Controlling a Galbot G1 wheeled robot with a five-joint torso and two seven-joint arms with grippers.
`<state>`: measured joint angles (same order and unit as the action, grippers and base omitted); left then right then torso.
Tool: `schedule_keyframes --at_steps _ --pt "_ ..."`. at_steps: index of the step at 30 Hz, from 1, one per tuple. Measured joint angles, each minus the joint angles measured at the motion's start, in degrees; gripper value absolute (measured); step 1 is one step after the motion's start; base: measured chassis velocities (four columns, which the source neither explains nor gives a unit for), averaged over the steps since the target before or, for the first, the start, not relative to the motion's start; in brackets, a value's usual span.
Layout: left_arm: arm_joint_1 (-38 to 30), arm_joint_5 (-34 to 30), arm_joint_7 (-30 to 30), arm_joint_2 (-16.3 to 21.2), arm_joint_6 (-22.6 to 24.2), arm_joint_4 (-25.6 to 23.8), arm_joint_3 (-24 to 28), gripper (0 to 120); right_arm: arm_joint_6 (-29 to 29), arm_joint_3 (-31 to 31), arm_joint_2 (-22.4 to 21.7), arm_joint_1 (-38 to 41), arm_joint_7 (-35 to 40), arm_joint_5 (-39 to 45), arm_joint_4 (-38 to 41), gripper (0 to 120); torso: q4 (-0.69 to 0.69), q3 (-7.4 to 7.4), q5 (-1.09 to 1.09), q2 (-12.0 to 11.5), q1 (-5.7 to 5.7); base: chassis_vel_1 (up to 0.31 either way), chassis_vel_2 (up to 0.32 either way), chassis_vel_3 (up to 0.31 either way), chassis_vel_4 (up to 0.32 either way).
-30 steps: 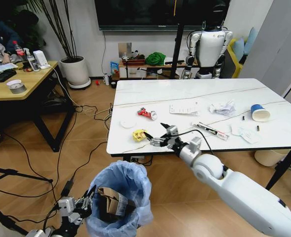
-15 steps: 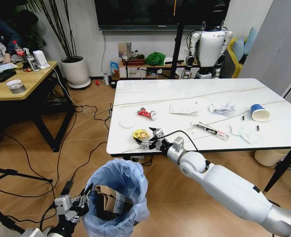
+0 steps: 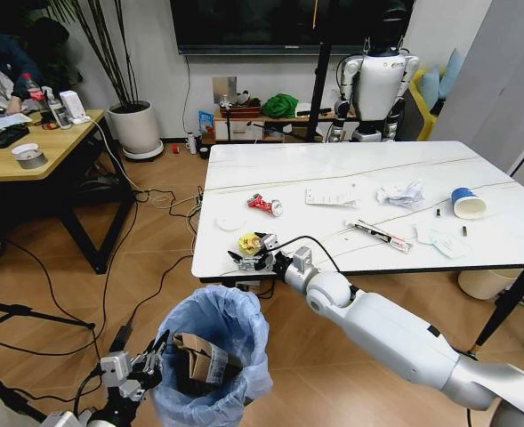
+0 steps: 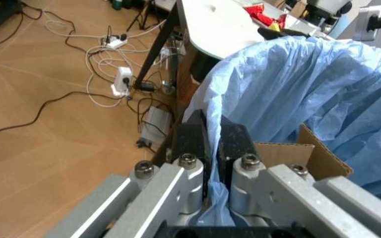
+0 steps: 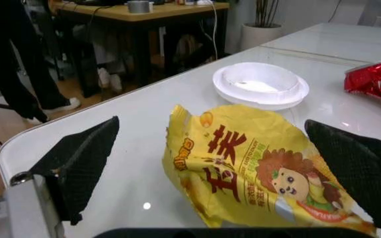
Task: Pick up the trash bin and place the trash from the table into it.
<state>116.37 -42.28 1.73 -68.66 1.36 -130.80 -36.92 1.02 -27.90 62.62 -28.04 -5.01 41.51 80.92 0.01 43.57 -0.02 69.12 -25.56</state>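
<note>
In the head view the left gripper [image 3: 150,365] sits at the lower left of the frame, pinched shut on the rim of the trash bin [image 3: 210,360]; the left wrist view shows its two black fingers [image 4: 192,140] pressed together over the crinkled light-blue bag [image 4: 309,89] at the rim, with no gap between them; the bin hangs low in the frame, in front of the table's near edge, and a folded brown cardboard [image 3: 204,356] lies inside it; the same cardboard [image 4: 303,153] shows as a tan corner in the left wrist view.

Just right of the bin and above it, the right gripper [image 3: 248,258] reaches over the near left corner of the table [image 3: 350,160]; its fingers stand spread wide, one on each side of the yellow wrapper [image 3: 250,242]; in the right wrist view the two black pads [image 5: 85,153] frame the wrapper [image 5: 243,168], which lies flat on the glossy top, not yet clasped; a white round lid [image 5: 260,84] rests just beyond it, and a crushed red can [image 5: 376,79] shows at the right edge of that frame.

Further right across the tabletop in the head view lie the red can [image 3: 264,205], a white printed sheet [image 3: 330,197], crumpled white paper [image 3: 400,194], a pen-like stick [image 3: 379,234], more white sheets [image 3: 439,238] and a blue-and-white paper cup [image 3: 467,203] near the right edge.
</note>
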Motion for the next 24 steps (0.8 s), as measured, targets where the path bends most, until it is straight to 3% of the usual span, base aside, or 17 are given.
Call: schedule_keyframes --at_steps 4,8,10,15,18,24 --pt "0.02 -0.01 0.00 0.01 -0.01 0.00 0.00 0 0.22 0.10 -0.21 0.32 -0.66 -0.14 -0.85 99 0.00 0.00 0.00 0.00 0.00 0.000 0.000 0.000 0.000" --pt "-0.03 -0.20 0.00 0.10 -0.03 -0.18 0.00 0 0.83 0.50 -0.73 0.12 -1.83 -0.89 -1.57 82 -0.01 0.00 0.01 0.00 0.00 0.000 0.000 0.000 0.000" --pt "-0.08 -0.26 0.00 0.14 -0.03 -0.21 -0.02 0 0.89 0.52 -0.89 -0.05 -2.06 -1.01 -1.58 81 -0.01 0.00 0.02 0.00 0.00 0.000 0.000 0.000 0.000" --pt "-0.18 -0.34 -0.01 0.09 -0.09 -0.21 -0.05 0 1.08 0.62 -1.83 -0.68 -2.47 -1.21 -1.37 56 -0.01 0.00 0.02 0.00 0.01 0.000 0.000 0.000 0.000" --pt "-0.21 -0.34 -0.01 0.08 -0.11 -0.21 -0.02 0 1.12 0.63 -2.17 -0.79 -2.59 -1.21 -1.22 50 -0.01 0.00 0.02 0.00 0.01 0.000 0.000 0.000 0.000" --pt "-0.33 -0.29 -0.01 -0.09 -0.17 -0.20 0.20 0 1.27 0.66 -2.99 -0.91 -2.79 -1.01 -0.69 17 -0.01 0.00 0.02 0.00 0.01 0.000 0.000 0.000 0.000"
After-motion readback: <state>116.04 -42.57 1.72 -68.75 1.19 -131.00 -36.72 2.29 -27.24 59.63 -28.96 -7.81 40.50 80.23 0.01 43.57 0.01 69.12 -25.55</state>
